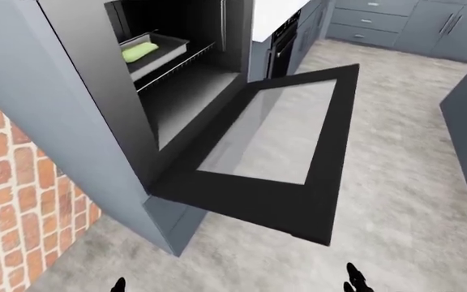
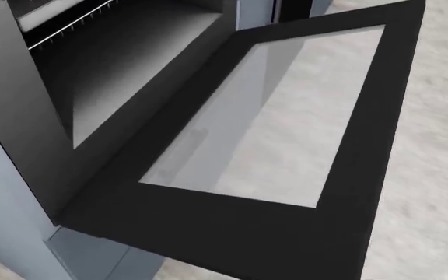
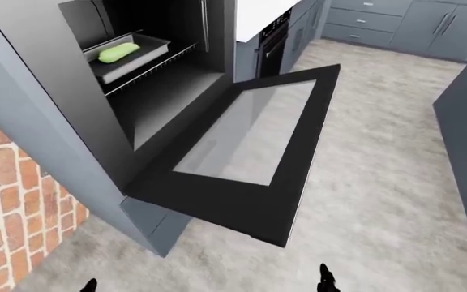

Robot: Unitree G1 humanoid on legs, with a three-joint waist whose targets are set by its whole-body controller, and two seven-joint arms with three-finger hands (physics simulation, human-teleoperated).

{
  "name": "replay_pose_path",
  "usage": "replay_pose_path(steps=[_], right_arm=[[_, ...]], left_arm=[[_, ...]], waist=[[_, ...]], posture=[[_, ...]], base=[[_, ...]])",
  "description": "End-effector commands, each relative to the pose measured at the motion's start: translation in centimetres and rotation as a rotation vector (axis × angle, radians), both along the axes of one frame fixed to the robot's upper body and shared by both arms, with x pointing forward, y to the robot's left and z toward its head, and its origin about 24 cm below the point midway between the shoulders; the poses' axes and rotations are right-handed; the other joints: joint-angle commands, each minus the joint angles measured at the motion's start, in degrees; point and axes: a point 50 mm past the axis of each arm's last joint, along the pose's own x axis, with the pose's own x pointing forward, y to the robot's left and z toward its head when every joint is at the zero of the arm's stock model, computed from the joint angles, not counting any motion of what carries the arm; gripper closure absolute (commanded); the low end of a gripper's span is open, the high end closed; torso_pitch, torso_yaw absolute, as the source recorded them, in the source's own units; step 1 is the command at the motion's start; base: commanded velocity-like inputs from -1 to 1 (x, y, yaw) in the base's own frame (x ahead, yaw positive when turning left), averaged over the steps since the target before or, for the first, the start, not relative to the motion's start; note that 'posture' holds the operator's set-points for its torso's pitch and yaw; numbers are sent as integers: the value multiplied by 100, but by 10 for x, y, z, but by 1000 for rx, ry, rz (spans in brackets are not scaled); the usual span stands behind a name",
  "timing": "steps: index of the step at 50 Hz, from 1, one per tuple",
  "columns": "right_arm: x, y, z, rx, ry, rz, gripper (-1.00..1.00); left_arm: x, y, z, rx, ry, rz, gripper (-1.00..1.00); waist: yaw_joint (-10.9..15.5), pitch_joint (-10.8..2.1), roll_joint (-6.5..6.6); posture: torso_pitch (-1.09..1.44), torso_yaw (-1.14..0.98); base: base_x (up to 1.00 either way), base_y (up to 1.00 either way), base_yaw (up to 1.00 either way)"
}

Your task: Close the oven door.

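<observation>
You are looking down at a tall grey cabinet point(image 1: 71, 121) that fills the left of the eye views, its top cut off by the frame, with a brick wall point(image 1: 10, 207) showing only as a strip at the lower left. The oven door point(image 3: 242, 152) hangs partly open from it, tilted up and reaching toward the lower right, its glass pane showing the grey floor point(image 3: 380, 182) beneath; in the head view the door fills nearly the whole picture and its far corners are cropped. Above the door the oven cavity point(image 3: 164, 79) is dark, so you can make out only the wire rack point(image 3: 148, 68) and a tray point(image 1: 156, 52) resting on it, with a green item point(image 1: 139, 52) lying in the tray, too small to identify. Your left hand point(image 1: 118, 285) and right hand point(image 1: 355, 278) show just as black tips at the bottom edge, well apart from the door, and you cannot tell whether their fingers are spread or closed
</observation>
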Motion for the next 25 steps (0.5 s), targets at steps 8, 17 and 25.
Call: replay_pose_path(steps=[8,17,25], right_arm=[[6,-8,6,-27,-38,-4,-100],[6,-7,5,-25,-36,-3,-100],[6,-7,5,-25,-38,-4,-100]], left_arm=[[8,5,6,26,-47,-5,-100],[8,5,6,26,-47,-5,-100],[8,5,6,26,-47,-5,-100]], waist=[[-38,-121,8],[52,-103,670],[11,-1,277]], posture=[[0,0],[0,0],[0,0]], base=[[0,31,0],[0,32,0],[0,34,0]])
